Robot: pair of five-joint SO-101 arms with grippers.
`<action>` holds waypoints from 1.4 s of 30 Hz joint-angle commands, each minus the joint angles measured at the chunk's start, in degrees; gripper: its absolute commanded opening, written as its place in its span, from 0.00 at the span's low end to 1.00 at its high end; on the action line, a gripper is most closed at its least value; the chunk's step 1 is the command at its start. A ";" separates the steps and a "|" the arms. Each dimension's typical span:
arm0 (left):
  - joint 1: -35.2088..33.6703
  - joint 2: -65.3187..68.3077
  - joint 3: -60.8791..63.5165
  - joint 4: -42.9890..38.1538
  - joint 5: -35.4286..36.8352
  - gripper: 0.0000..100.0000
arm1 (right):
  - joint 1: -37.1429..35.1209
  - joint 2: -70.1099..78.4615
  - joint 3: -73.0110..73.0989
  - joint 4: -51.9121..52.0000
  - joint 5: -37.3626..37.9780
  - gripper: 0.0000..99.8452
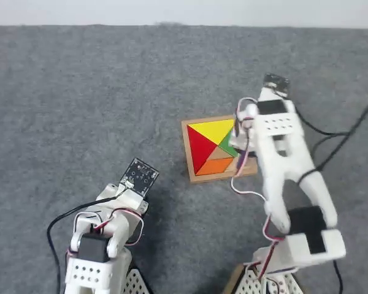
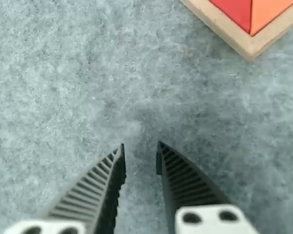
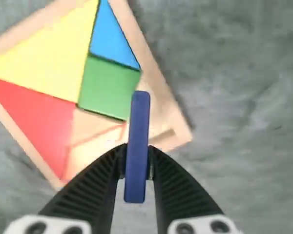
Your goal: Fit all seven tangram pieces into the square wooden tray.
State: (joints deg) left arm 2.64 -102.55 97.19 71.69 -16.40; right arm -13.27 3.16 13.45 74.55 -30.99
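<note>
The square wooden tray (image 1: 187, 156) lies at mid-table with a yellow triangle (image 1: 213, 130), a red triangle (image 1: 199, 150), an orange piece (image 1: 216, 165) and a green piece (image 1: 228, 147) in it. In the right wrist view a light blue triangle (image 3: 110, 41) lies beside the green square (image 3: 107, 87). My right gripper (image 3: 136, 151) is shut on a dark blue piece (image 3: 137, 122), held on edge above the tray's corner (image 3: 178, 134). My left gripper (image 2: 140, 146) hovers slightly open over bare mat, short of a tray corner (image 2: 249, 46), with nothing between its fingers.
Grey felt mat (image 1: 80, 92) covers the table, with wide free room left of and behind the tray. The right arm (image 1: 276, 128) hangs over the tray's right side. Black cables (image 1: 337, 131) trail at the right. The left arm (image 1: 119, 214) stands at the front left.
</note>
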 commanded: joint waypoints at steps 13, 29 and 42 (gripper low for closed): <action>-0.44 -0.70 -0.75 0.26 -0.62 0.10 | -6.20 9.89 -7.91 -3.65 -13.71 0.01; -0.44 -0.70 -0.75 0.26 -0.62 0.10 | -6.20 9.27 -8.35 -1.19 -13.36 0.20; -0.44 -0.70 -0.75 0.26 -0.62 0.10 | 3.91 -9.80 -9.41 -0.31 -1.05 0.03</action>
State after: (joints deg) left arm 2.64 -102.55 97.19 71.69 -16.40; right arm -8.26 -0.88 7.38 77.71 -37.05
